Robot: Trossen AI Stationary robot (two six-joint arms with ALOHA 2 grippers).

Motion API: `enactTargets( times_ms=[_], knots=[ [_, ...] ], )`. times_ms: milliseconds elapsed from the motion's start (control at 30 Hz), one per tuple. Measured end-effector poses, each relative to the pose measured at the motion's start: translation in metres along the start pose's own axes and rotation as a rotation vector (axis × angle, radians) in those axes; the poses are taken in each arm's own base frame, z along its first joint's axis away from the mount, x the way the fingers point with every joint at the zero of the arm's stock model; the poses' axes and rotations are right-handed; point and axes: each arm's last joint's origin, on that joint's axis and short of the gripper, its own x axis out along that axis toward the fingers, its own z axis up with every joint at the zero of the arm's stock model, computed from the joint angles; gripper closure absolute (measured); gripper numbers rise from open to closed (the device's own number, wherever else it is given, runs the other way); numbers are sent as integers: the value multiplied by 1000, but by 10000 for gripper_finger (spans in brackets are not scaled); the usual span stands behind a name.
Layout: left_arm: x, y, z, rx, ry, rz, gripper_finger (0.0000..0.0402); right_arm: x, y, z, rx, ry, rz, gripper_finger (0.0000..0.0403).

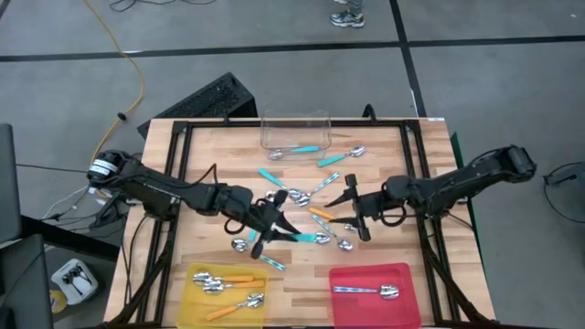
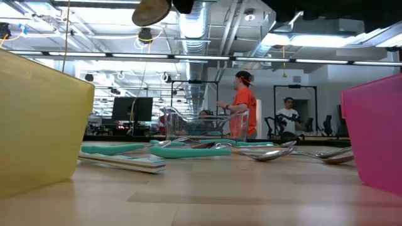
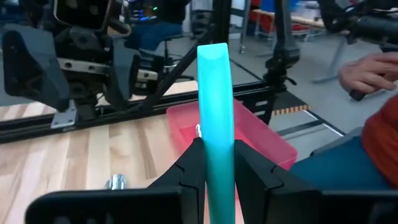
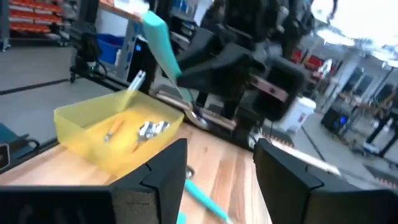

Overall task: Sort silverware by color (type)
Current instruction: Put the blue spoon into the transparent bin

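Note:
My left gripper point(image 1: 272, 224) is over the middle of the table, shut on a teal-handled spoon point(image 3: 214, 93). The spoon also shows in the right wrist view, as a slanting teal handle point(image 4: 158, 37). My right gripper point(image 1: 352, 212) faces it from the right, open point(image 4: 221, 155), with nothing between its fingers. Several loose spoons point(image 1: 315, 212) with teal, orange and silver handles lie flat on the wood between and around the two grippers. Some of these spoons point(image 2: 188, 152) show in the low view. My left gripper pinches the teal handle point(image 3: 217, 149) between its two fingers, partway along its length. The fingers come about level from the table's left and lie across the handle. The handle's free end point(image 3: 213, 53) sticks up past the fingers, the bowl end point(image 4: 198, 117) points down, and the spoon is clear of the table.
A yellow tray point(image 1: 187, 297) at the near left holds orange-handled spoons. A red tray point(image 1: 407, 292) at the near right holds one silver spoon. A clear tub point(image 1: 294, 123) at the far edge holds a teal spoon. A person's hand point(image 3: 373, 68) shows beyond the table.

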Motion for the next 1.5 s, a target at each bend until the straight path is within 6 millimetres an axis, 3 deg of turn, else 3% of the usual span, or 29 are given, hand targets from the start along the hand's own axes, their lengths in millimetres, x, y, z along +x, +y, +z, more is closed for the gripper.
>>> enactTargets(
  times_ms=[300, 600, 833, 1000, 1500],
  knots=[
    [-3, 13, 0, -66, -4, -73, 360, 23, 16, 3, -174, -120, 13, 159],
    [-3, 13, 1, -63, -12, -94, 360, 57, 8, 19, -140, -141, -13, 158],
    [-4, 12, 1, -63, -8, -130, 360, 74, 10, 24, -131, -86, 74, 158],
    [-4, 12, 1, -72, -10, -148, 360, 78, 12, 21, -128, 10, 118, 158],
    [-6, 20, 0, -94, -3, -122, 360, 77, 21, 39, -155, -113, 154, 166]
  ],
)
